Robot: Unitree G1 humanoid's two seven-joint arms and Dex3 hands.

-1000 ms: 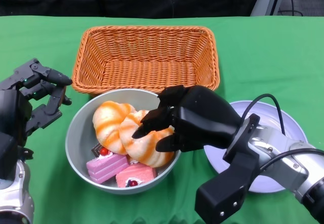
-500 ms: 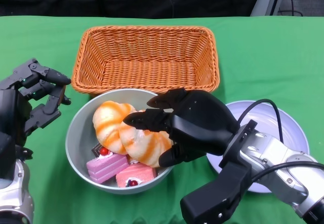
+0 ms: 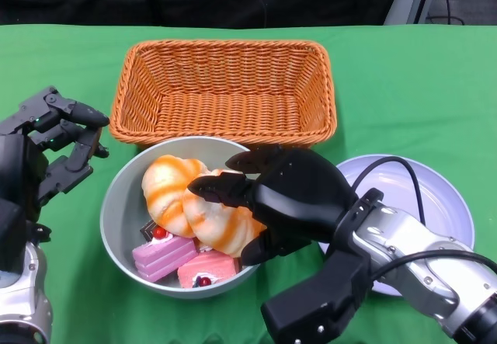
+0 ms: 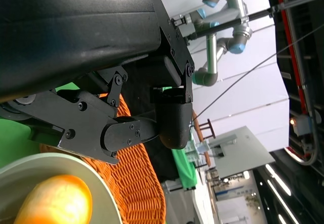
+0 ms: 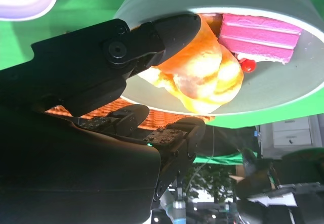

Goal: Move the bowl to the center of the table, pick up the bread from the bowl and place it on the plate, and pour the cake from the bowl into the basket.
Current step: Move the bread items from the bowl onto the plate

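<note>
The grey bowl [image 3: 116,204] stands just in front of the wicker basket [image 3: 225,88]. It holds two orange-striped breads and two pink cakes [image 3: 163,255]. My right hand [image 3: 287,196] reaches into the bowl and is open at the nearer bread [image 3: 210,220], fingers over its top and thumb at its near side. The right wrist view shows the same bread [image 5: 202,77] between thumb and fingers, with a cake [image 5: 260,37] beside it. The other bread [image 3: 167,185] lies free. My left hand [image 3: 58,146] hovers closed, left of the bowl, apart from it. The lavender plate [image 3: 443,196] sits to the right.
The basket is empty and its front wall nearly touches the bowl's far rim. My right forearm [image 3: 404,258] crosses over the plate's near left part. Green cloth covers the table. The left wrist view shows the bowl's rim [image 4: 61,161] and the basket [image 4: 147,183].
My right hand has shifted left and lower over the bowl, and its fingers have spread wider at the nearer bread. The left hand and the bowl have stayed put.
</note>
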